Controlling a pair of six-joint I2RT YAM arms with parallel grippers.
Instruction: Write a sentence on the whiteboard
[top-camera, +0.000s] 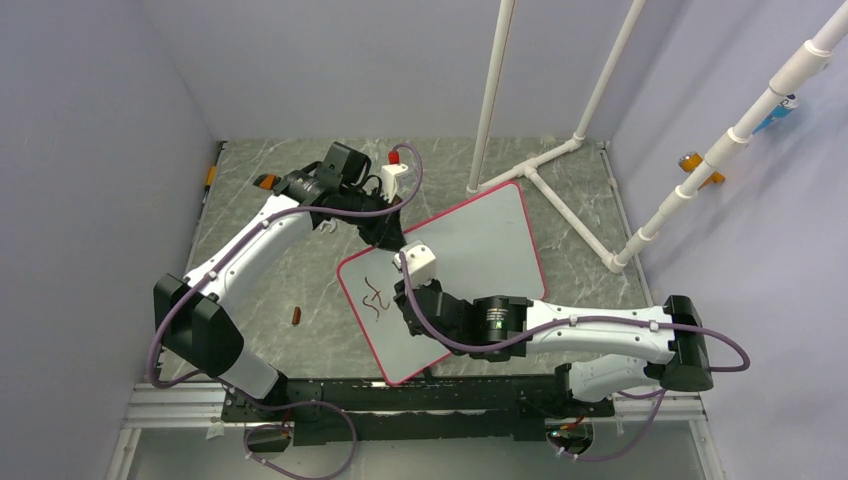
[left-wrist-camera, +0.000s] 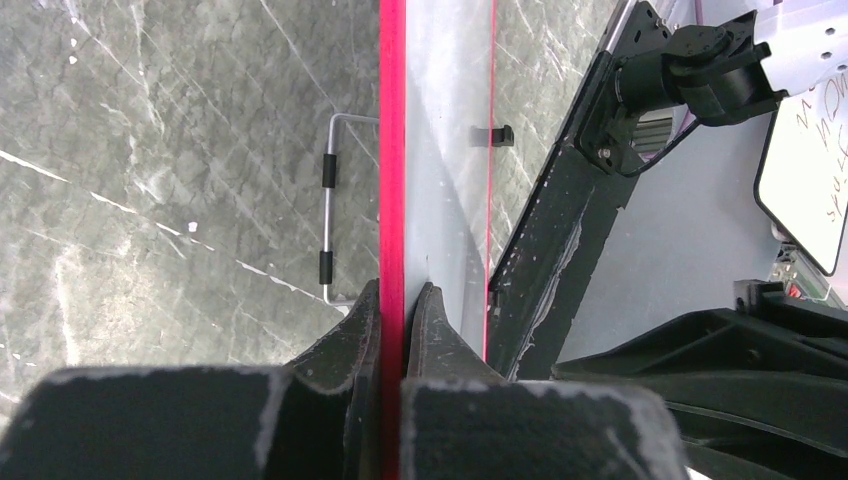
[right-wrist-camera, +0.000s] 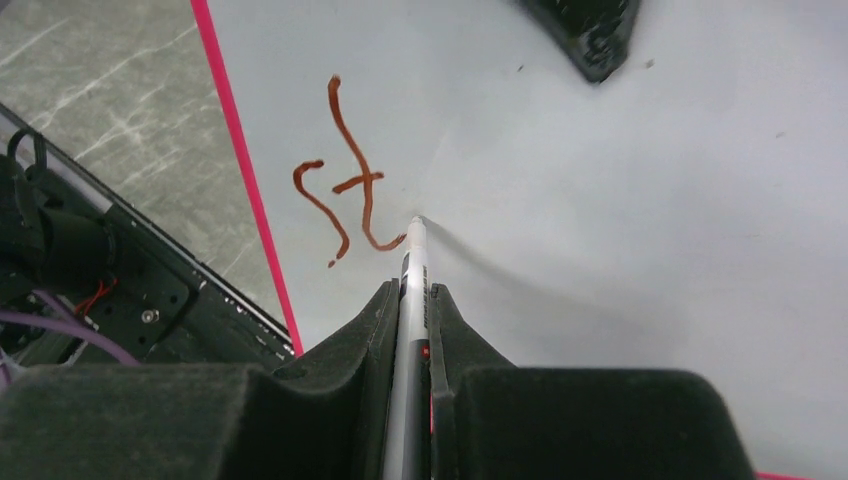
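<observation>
The whiteboard (top-camera: 480, 250) lies tilted on the table, white with a pink-red rim. My left gripper (top-camera: 384, 234) is shut on its far-left rim; in the left wrist view the fingers (left-wrist-camera: 393, 295) pinch the red edge (left-wrist-camera: 392, 120). My right gripper (top-camera: 400, 300) is shut on a silver-white marker (right-wrist-camera: 414, 275). The marker's tip rests on the board just right of the sentence (right-wrist-camera: 345, 190). Only two loose dark-red letters show, near the board's left edge (top-camera: 375, 296).
A small dark-red cap (top-camera: 296, 317) lies on the marble table left of the board. A white pipe frame (top-camera: 560, 190) stands at the back right. A bent metal wire stand (left-wrist-camera: 328, 215) sits beside the board's rim. The arms' black base rail (top-camera: 420, 395) runs along the near edge.
</observation>
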